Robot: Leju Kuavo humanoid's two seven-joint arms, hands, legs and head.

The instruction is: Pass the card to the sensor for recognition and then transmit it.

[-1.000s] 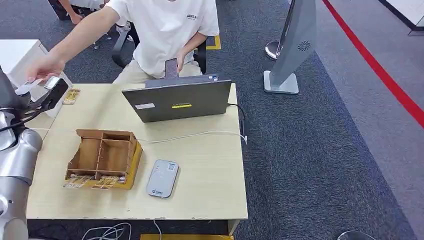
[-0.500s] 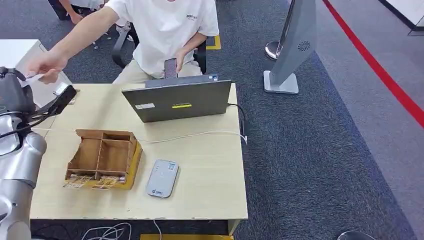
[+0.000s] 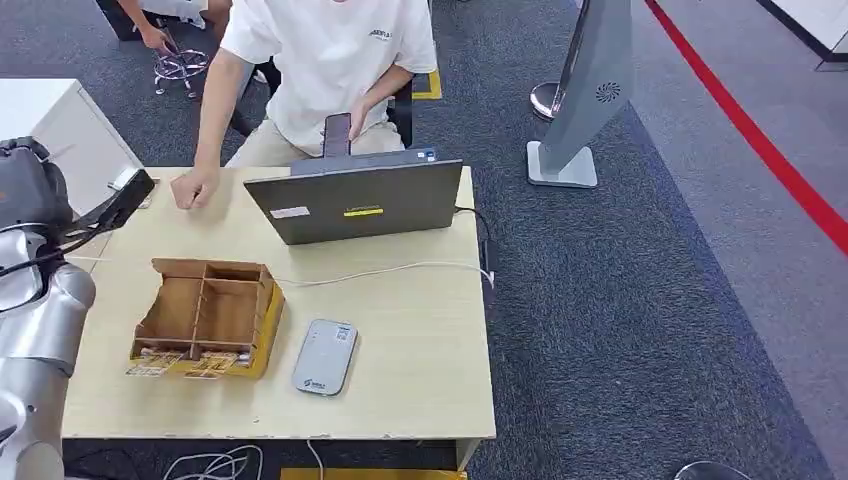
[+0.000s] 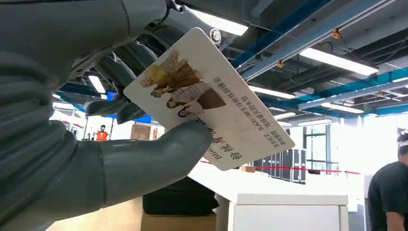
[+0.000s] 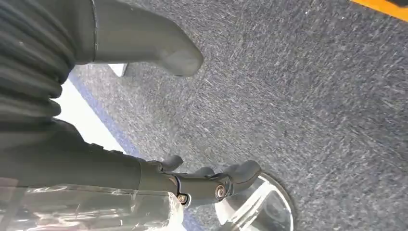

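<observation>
Grey left hand (image 4: 96, 159): your thumb and darker fingers pinch the white printed plastic card (image 4: 209, 98) by one end, raised at the table's left edge.
Card handling: likely light, stiff, slick; keep hold at the edge, printed face clear.
Sensor: the pale rounded card reader (image 3: 325, 357) lies beside the brown compartment box (image 3: 205, 318).
Right hand (image 5: 192, 159): holds nothing, fingers loosely apart above carpet.
</observation>
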